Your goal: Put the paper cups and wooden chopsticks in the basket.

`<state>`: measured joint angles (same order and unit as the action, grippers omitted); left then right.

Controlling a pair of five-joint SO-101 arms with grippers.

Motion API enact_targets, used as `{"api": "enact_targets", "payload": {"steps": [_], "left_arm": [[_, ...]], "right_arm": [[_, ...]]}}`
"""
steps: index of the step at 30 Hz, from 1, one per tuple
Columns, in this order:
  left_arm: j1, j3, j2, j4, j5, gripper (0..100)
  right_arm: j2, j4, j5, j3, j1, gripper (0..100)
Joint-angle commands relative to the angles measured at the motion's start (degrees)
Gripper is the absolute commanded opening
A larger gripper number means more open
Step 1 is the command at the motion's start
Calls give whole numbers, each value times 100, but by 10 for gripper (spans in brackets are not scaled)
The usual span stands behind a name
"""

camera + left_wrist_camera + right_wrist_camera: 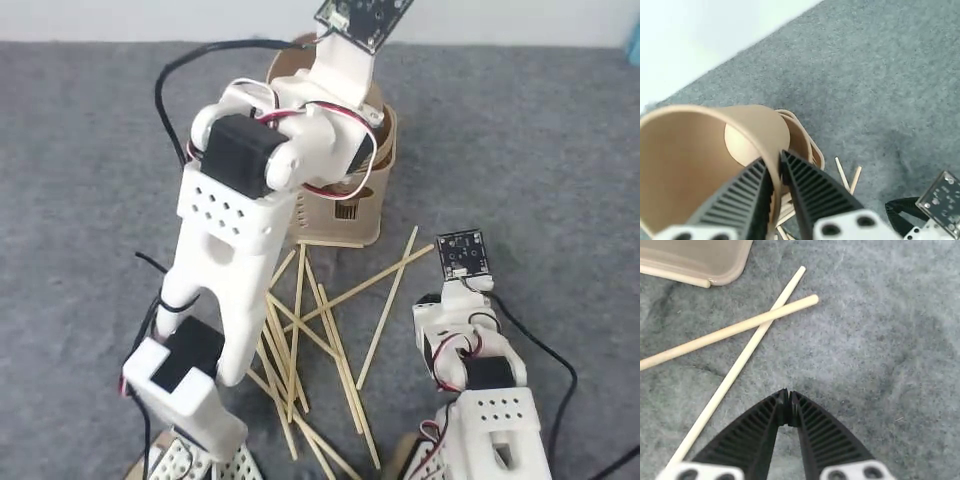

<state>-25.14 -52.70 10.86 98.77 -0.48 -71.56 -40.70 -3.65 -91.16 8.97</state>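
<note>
Plainly, left gripper [773,157] tight on paper cup [685,165] rim, right gripper [789,392] pressed together, basket [320,228] print [345,212] unreadable.

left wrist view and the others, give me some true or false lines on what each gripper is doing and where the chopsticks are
1. The left gripper is shut on the rim of the cup. True.
2. The right gripper holds a chopstick. False: it is shut on nothing, over the carpet.
3. Chopsticks lie scattered on the carpet by the basket. True.
4. The cup stands on the carpet. False: the left gripper holds it in the air, close to the basket.
</note>
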Motion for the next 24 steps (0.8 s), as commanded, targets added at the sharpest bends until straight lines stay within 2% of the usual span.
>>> {"api": "enact_targets", "payload": {"steps": [1,7,15,24], "left_arm": [[9,75,-53,185,-193,13],[-35,514,-88,185,-202,41],[9,303,-97,185,-202,258],[141,-1015,-316,185,-167,272]], "right_arm": [[-110,119,-88,35,40,9],[-110,207,-88,26,40,9],[-110,224,-88,26,40,9],[-110,224,-88,26,40,9]]}}
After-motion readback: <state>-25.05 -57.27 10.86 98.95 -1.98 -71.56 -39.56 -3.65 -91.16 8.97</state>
